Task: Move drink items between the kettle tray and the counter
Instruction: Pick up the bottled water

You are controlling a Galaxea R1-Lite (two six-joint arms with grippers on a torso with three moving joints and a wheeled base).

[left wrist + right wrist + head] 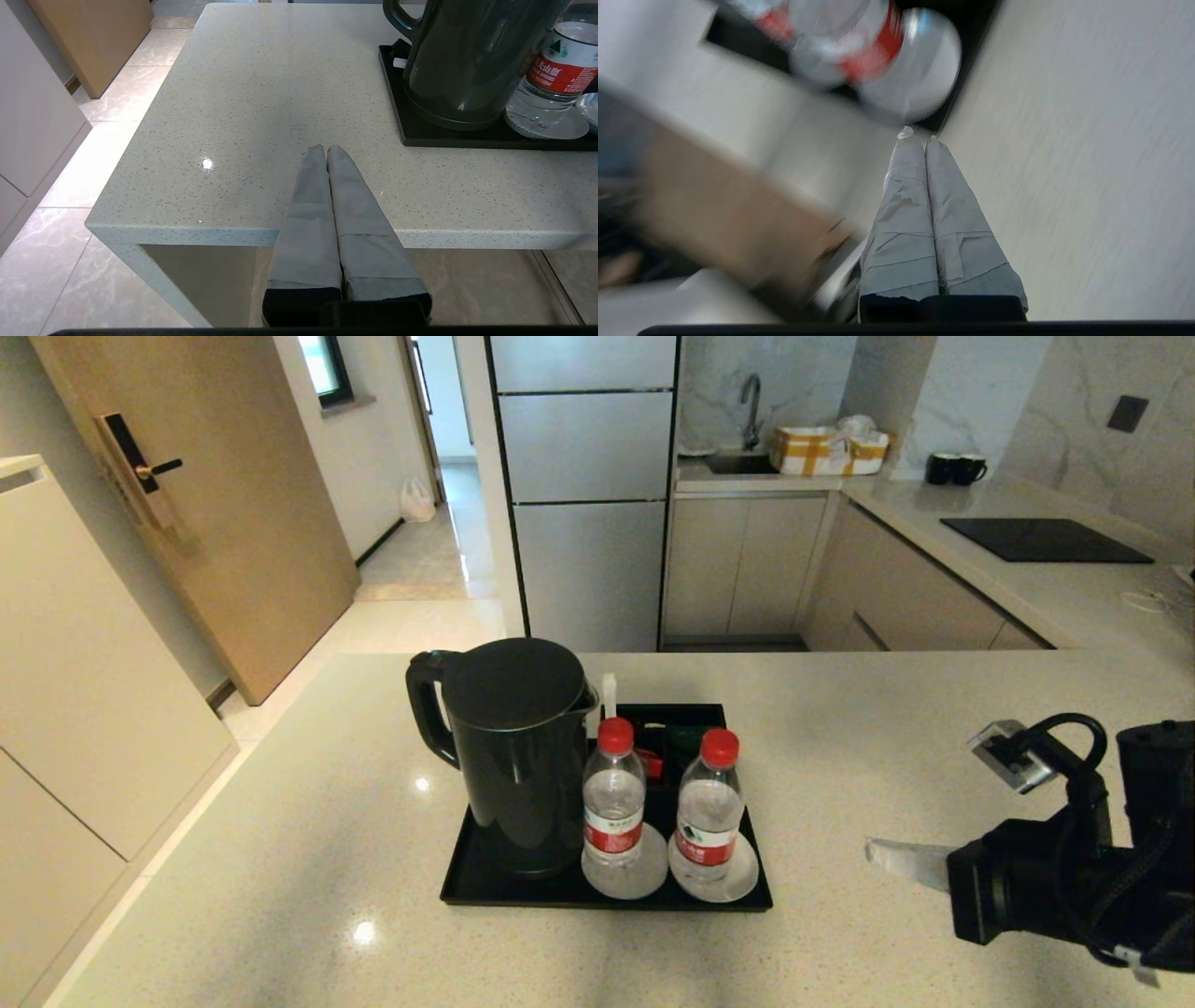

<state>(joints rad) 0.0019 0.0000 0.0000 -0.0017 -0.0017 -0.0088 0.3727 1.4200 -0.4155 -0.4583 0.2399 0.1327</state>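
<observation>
On the left, the left gripper [325,150] hangs by the near edge of the broad, glossy, light beige speckled stone counter [280,859], its grey-taped fingers [308,205] pressed together on nothing; it sits well apart from the tray, which suggests this arm is parked out of the way to leave the work to the other. Next comes the flat black rectangular low-rimmed kettle tray [485,887], lying in the middle of the counter so that everything for drinks is gathered in one place. On its left part stands the tall black electric kettle with lid and loop handle [509,756], upright, handle turned to the left and away from the bottles. Just beside it, along the tray's near edge, two small clear plastic water bottles with red caps and red labels [613,803] [709,812] stand upright, each on its own small round white saucer [653,877], probably to keep the tray dry. Small sachets [667,733] lie behind them. On the right, the right gripper [882,857] is above the counter beside the tray, its taped fingers [901,196] closed and empty, tips aimed toward the nearer bottle, likely the first item to move.
</observation>
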